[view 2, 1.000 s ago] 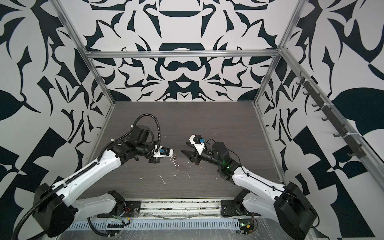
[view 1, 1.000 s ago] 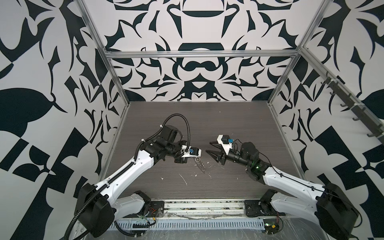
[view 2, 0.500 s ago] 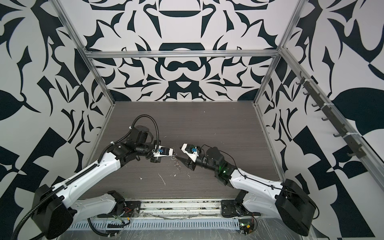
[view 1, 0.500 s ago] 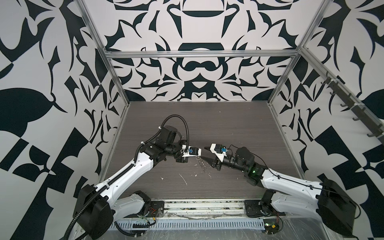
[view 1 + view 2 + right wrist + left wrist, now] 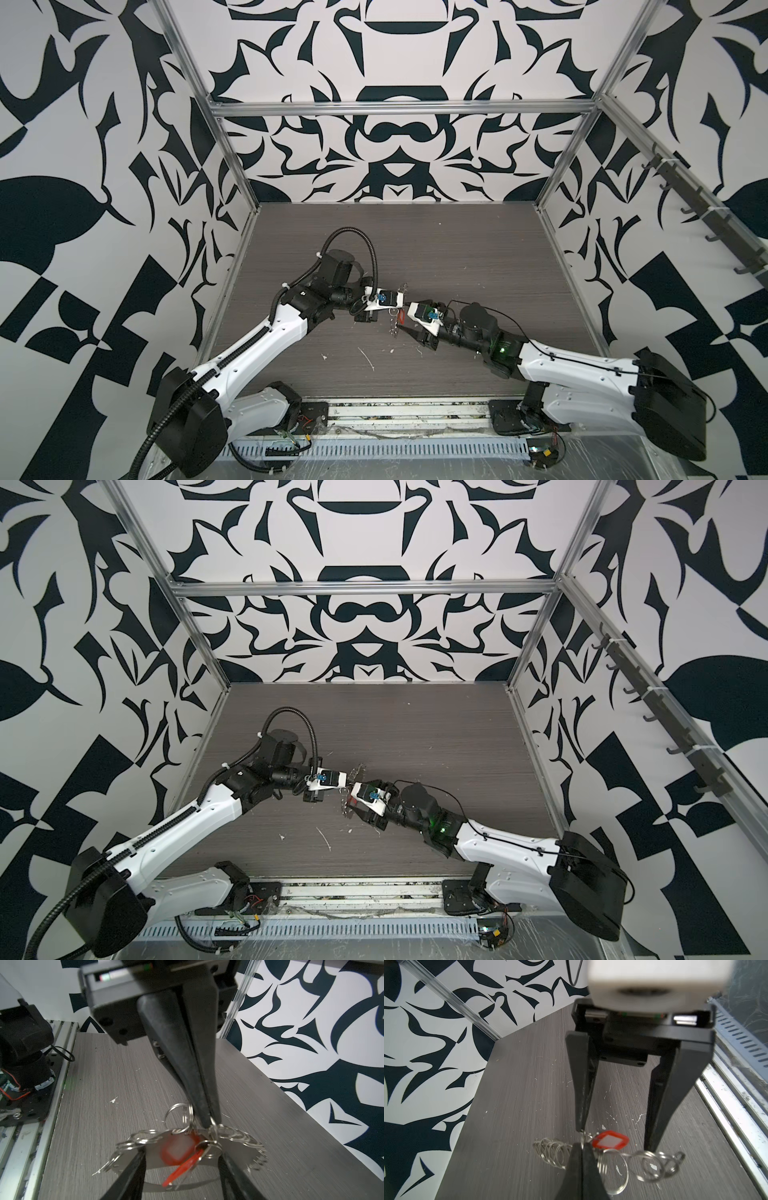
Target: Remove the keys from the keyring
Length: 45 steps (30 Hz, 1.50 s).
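The keys [image 5: 550, 1153] [image 5: 143, 1139] hang as one silvery bunch of linked wire loops, clear of the tabletop [image 5: 519, 1095]; in both top views they sit between my two claws, near the tabletop's middle [image 5: 393, 328] [image 5: 344, 806]; the loops are too tangled for me to count, and I cannot pick out single key blades. One red tag [image 5: 610, 1142] with a white label hangs in the bunch; in the right wrist view that tag [image 5: 176, 1151] is blurred, with a thin red sliver just beside it, and I cannot tell whether that is a second tag. My left claw [image 5: 581, 1146] [image 5: 209, 1123] is pressed together, pinching one wire loop in the middle of the bunch; my right claw [image 5: 615, 1139] [image 5: 180, 1169] stands spread, its two fingers on either side of the red tag; one fingertip [image 5: 581, 1128] sits just beside my left claw's tip, touching or nearly touching a loop; the other stands by the loops past the tag. Several white flecks lie scattered on the tabletop.
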Each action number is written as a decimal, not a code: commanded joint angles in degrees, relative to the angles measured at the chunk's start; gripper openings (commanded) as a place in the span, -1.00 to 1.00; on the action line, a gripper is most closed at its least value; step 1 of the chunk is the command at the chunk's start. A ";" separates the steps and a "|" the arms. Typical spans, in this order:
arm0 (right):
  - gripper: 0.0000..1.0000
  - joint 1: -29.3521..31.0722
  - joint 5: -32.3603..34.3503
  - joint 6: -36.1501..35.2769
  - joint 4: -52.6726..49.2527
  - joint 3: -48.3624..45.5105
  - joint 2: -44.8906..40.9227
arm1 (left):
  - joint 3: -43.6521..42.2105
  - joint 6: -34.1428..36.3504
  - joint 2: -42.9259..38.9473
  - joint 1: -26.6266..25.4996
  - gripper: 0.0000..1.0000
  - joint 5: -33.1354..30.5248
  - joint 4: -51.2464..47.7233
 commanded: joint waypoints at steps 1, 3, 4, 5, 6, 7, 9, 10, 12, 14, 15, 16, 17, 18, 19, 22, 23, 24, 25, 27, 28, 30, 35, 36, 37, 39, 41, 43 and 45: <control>0.22 0.18 2.07 -2.79 -2.27 2.73 -4.52 | -1.08 1.26 -1.05 0.22 -1.00 1.29 1.30; 0.22 0.24 2.31 -3.60 -4.47 3.16 -6.41 | -1.22 1.62 -0.92 0.22 -1.00 1.30 1.34; 0.22 0.17 2.54 -3.87 -5.33 3.24 -7.34 | -1.20 1.80 -0.93 0.22 -1.00 1.33 1.31; 0.22 0.20 2.66 -4.15 -5.99 3.33 -7.98 | -1.22 1.95 -0.83 0.22 -1.00 1.30 1.33; 0.22 0.08 2.75 -4.40 -6.36 3.41 -8.71 | -1.23 2.13 -0.77 0.22 -1.00 1.32 1.29; 0.21 0.08 2.98 -4.90 -6.70 3.58 -9.11 | -1.21 2.30 -0.76 0.22 -1.00 1.39 1.34; 0.17 0.00 3.07 -6.04 -7.29 3.92 -9.18 | -1.21 2.64 -0.71 0.22 -1.00 1.61 1.33; 0.13 -0.16 3.04 -6.50 -7.42 4.20 -8.94 | -1.17 2.65 -0.73 0.22 -1.00 1.73 1.34; 0.05 -0.99 1.85 -6.95 -7.21 4.64 -8.26 | -1.11 2.99 -0.74 0.22 -1.00 1.89 1.13; -0.07 -2.28 0.13 -6.98 -7.12 5.28 -7.61 | -1.14 3.12 -0.92 0.22 -1.00 1.97 0.99; -0.16 -3.10 -0.80 -6.98 -6.70 5.41 -7.34 | -1.11 3.20 -0.94 0.22 -1.00 2.01 0.92; -0.24 -3.86 -1.63 -6.89 -6.49 5.65 -7.12 | -1.21 3.34 -1.06 0.22 -1.00 2.00 0.83; -0.30 -4.47 -2.52 -6.78 -6.47 5.91 -6.92 | -1.22 3.39 -1.16 0.22 -1.00 1.98 0.77; -0.34 -5.04 -3.39 -6.73 -6.63 6.33 -6.73 | -1.35 3.43 -1.19 0.22 -1.00 1.89 0.79; -0.35 -5.52 -4.00 -6.76 -6.80 6.73 -6.63 | -1.40 3.46 -1.26 0.22 -1.00 1.87 0.77; -0.37 -6.24 -5.51 -6.97 -7.50 7.58 -5.61 | -1.47 3.43 -1.43 0.22 -1.00 1.92 0.77; -0.37 -6.25 -5.93 -7.13 -7.99 7.86 -5.21 | -1.46 3.39 -1.38 0.22 -1.00 1.92 0.79; -0.37 -6.29 -6.37 -7.30 -8.55 8.20 -4.67 | -1.41 3.45 -1.51 0.22 -1.00 1.88 0.87; -0.37 -6.27 -6.76 -7.32 -8.78 8.33 -4.08 | -1.44 3.39 -1.47 0.22 -1.00 1.83 0.90; -0.37 -6.24 -7.38 -7.32 -8.59 8.51 -3.10 | -1.40 3.38 -1.39 0.22 -1.00 1.83 0.95; -0.37 -6.33 -7.57 -7.23 -8.27 8.51 -2.66 | -1.40 3.34 -1.47 0.22 -1.00 1.92 1.05; -0.37 -6.25 -7.76 -7.32 -7.84 8.60 -1.94 | -1.43 3.29 -1.47 0.22 -1.00 1.98 1.04; -0.41 -6.25 -8.47 -7.49 -7.59 9.31 -0.16 | -1.41 3.18 -1.72 0.22 -1.00 2.05 1.25; -0.41 -6.26 -8.71 -7.42 -7.52 9.55 0.08 | -1.43 3.13 -1.70 0.22 -1.00 2.09 1.29; -0.42 -6.29 -8.95 -7.33 -7.52 9.66 0.37 | -1.40 3.07 -1.63 0.22 -1.00 2.09 1.37; -0.43 -6.28 -9.32 -7.32 -7.53 9.91 0.83 | -1.48 2.91 -1.62 0.22 -1.00 2.19 1.59; -0.45 -6.20 -9.76 -6.99 -7.51 10.08 1.28 | -1.53 2.71 -1.64 0.22 -1.00 2.39 1.97; -0.47 -6.24 -10.09 -6.80 -7.17 10.18 1.67 | -1.75 2.29 -1.61 0.22 -1.00 2.55 2.59; -0.50 -6.22 -10.39 -6.73 -7.01 10.35 1.96 | -1.75 2.08 -1.63 0.22 -1.00 2.84 2.95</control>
